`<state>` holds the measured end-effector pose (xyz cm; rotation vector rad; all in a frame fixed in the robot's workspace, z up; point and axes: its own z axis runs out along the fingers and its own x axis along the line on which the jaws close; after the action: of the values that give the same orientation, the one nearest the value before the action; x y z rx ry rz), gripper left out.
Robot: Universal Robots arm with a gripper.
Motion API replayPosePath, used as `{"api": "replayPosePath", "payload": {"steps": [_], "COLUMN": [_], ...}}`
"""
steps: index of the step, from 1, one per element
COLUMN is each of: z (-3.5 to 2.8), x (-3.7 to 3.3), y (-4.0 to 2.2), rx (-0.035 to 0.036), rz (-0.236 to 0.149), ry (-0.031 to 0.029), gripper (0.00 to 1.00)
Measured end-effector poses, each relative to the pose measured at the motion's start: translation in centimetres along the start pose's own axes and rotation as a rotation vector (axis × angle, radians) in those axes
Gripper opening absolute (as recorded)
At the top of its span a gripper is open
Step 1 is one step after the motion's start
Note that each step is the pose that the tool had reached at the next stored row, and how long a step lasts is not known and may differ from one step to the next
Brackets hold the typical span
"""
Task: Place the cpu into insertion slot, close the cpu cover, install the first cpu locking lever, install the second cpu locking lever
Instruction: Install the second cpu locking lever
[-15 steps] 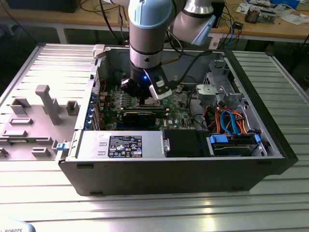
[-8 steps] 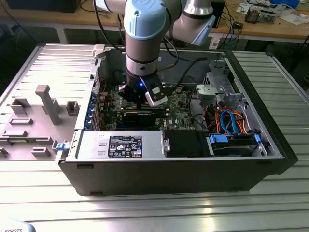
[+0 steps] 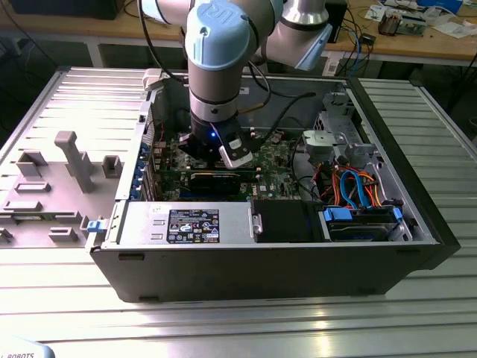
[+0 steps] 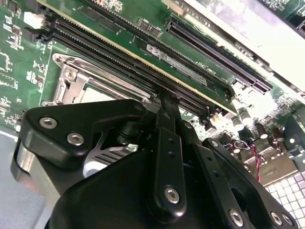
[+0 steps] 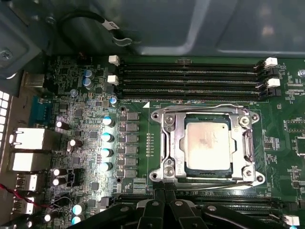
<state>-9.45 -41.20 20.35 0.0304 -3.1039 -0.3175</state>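
Already the cpu [image 5: 206,144] sits in the insertion slot [image 5: 174,160], framed by the closed cpu cover [image 5: 167,125]. It lies just ahead of the pincer [image 5: 165,196], whose fingertips are pressed narrowly together, empty, at the socket's near edge.

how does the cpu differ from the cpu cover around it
The cpu is a solid flat square with a dull beige metal top; the cpu cover is a shiny silver frame with a large square window. The cpu lies inside that window, seated in the socket, while the cpu cover lies closed over its edges. The cpu is smaller; the cpu cover reaches out to screws at its corners. Both are square, metal and flat on the green motherboard.
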Motion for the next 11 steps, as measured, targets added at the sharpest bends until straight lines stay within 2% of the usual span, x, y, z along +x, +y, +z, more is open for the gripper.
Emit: {"api": "replayPosePath", "payload": {"steps": [2, 11], "z": [0.05, 0.42], "x": [0.25, 0.38], "y": [0.03, 0.18], "rx": [-0.0033, -0.0241], "rz": [0.001, 0.001], "ry": [-0.0001, -0.0006], "gripper": [0.11, 0.11]}}
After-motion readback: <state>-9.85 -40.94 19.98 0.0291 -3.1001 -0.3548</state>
